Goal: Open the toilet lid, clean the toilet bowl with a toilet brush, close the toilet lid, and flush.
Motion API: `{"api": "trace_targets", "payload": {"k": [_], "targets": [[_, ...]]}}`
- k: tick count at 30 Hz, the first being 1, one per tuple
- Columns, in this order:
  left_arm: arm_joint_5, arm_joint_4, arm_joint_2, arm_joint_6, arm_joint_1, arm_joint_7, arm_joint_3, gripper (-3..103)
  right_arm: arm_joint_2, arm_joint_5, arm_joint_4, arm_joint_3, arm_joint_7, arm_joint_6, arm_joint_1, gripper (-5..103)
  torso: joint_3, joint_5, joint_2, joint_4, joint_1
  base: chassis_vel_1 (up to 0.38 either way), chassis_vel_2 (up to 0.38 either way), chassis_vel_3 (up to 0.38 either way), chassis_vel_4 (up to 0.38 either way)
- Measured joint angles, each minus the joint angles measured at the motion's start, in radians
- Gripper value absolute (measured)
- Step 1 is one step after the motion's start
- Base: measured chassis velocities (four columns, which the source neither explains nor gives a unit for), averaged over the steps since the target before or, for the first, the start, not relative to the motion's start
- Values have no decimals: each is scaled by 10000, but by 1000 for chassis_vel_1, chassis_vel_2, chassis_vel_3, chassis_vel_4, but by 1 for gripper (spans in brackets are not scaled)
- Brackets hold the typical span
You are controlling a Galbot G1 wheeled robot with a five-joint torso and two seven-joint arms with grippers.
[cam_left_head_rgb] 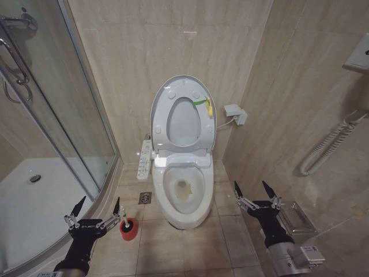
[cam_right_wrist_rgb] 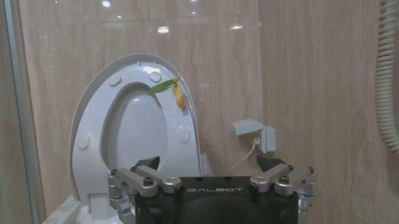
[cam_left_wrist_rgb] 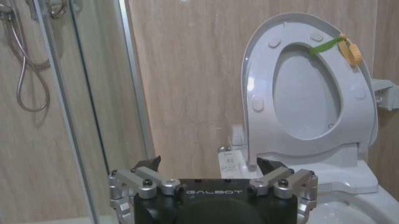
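The toilet lid (cam_left_head_rgb: pixel 184 124) stands raised against the back wall with the ring seat (cam_left_head_rgb: pixel 163 118) up in front of it; the lid also shows in the left wrist view (cam_left_wrist_rgb: pixel 309 100) and the right wrist view (cam_right_wrist_rgb: pixel 137 130). Below it the toilet bowl (cam_left_head_rgb: pixel 167 202) is uncovered, with brownish marks inside. The toilet brush (cam_left_head_rgb: pixel 124 218) stands in its red holder (cam_left_head_rgb: pixel 129 229) on the floor left of the bowl. My left gripper (cam_left_head_rgb: pixel 100 202) (cam_left_wrist_rgb: pixel 209 163) hovers open just left of the brush. My right gripper (cam_left_head_rgb: pixel 250 186) (cam_right_wrist_rgb: pixel 207 162) is open to the right of the bowl.
A white button panel (cam_left_head_rgb: pixel 144 158) runs along the bowl's left side, with a floor drain (cam_left_head_rgb: pixel 145 198) beneath it. The glass shower enclosure (cam_left_head_rgb: pixel 57 115) closes off the left. A wall box with a cable (cam_left_head_rgb: pixel 235 112), a coiled hose (cam_left_head_rgb: pixel 328 144) and a wire rack (cam_left_head_rgb: pixel 294 216) lie to the right.
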Motion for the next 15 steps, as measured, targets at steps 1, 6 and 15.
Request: {"api": "trace_targets", "payload": {"k": [1,6,15], "targets": [[0,0,0,0,0,0,0,100,0,-1,0,-1,2,-1,2,100,0,0,0,0,0,0,0,0,0],[0,0,0,0,0,0,0,100,-4,-5,-1,-5,5,-6,9,100,0,0,0,0,0,0,0,0,0],[0,0,0,0,0,0,0,100,-7,-8,-12,-9,12,-10,16,100,0,0,0,0,0,0,0,0,0]]}}
